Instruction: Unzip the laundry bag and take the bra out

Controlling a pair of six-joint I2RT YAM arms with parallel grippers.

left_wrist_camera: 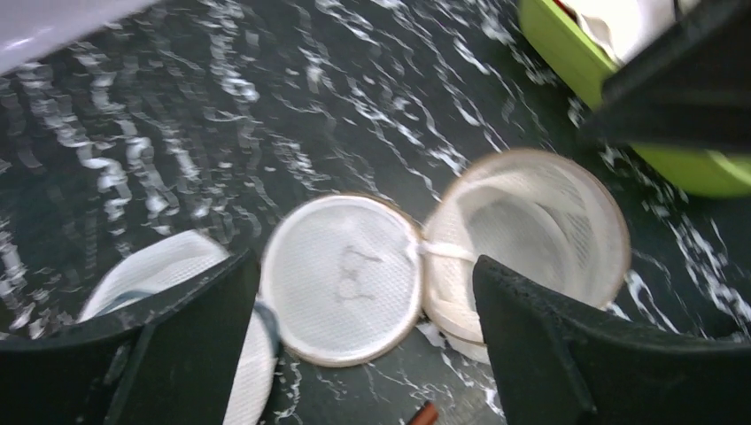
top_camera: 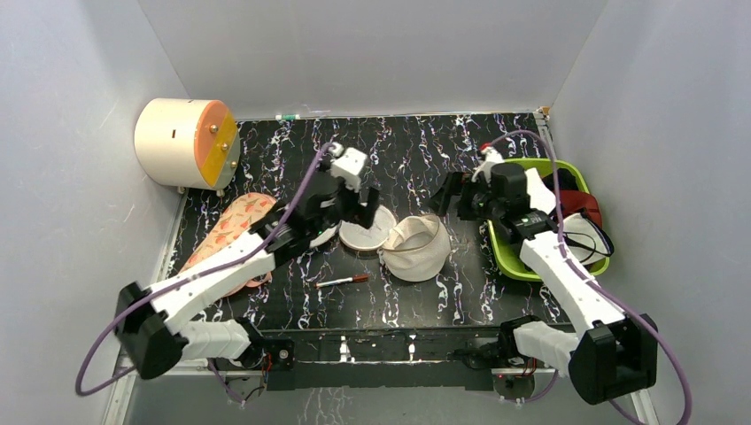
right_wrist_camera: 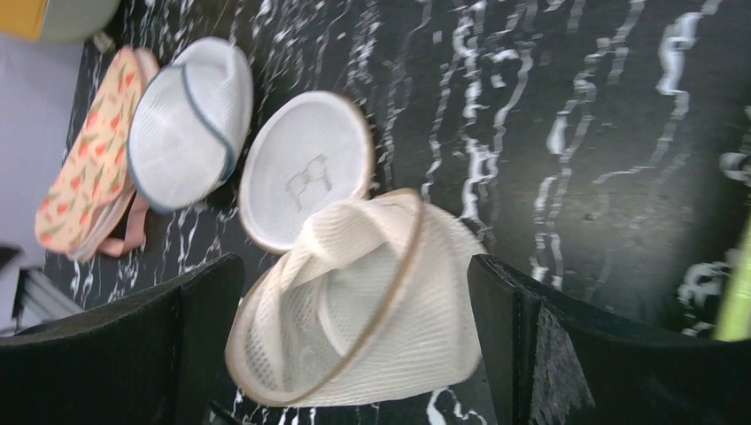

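The cream-beige mesh laundry bag (top_camera: 416, 250) lies unzipped at the table's middle. Its round lid (top_camera: 366, 232), with the glasses mark, is flipped open to the left. The bag also shows in the left wrist view (left_wrist_camera: 531, 235) and the right wrist view (right_wrist_camera: 381, 301). I see only mesh inside it. The white bra with thin black straps (top_camera: 577, 237) lies in the green bin (top_camera: 507, 252) at the right. My left gripper (top_camera: 361, 208) (left_wrist_camera: 367, 354) is open and empty above the lid. My right gripper (top_camera: 453, 197) (right_wrist_camera: 354, 345) is open and empty, just right of the bag.
A grey-white round pouch with a dark rim (right_wrist_camera: 186, 119) sits left of the lid, under my left arm. A peach-pink leaf-pattern bra (top_camera: 232, 235) lies further left. A pen (top_camera: 343, 282) lies in front of the bag. A cream cylinder with an orange face (top_camera: 186, 142) stands at the back left.
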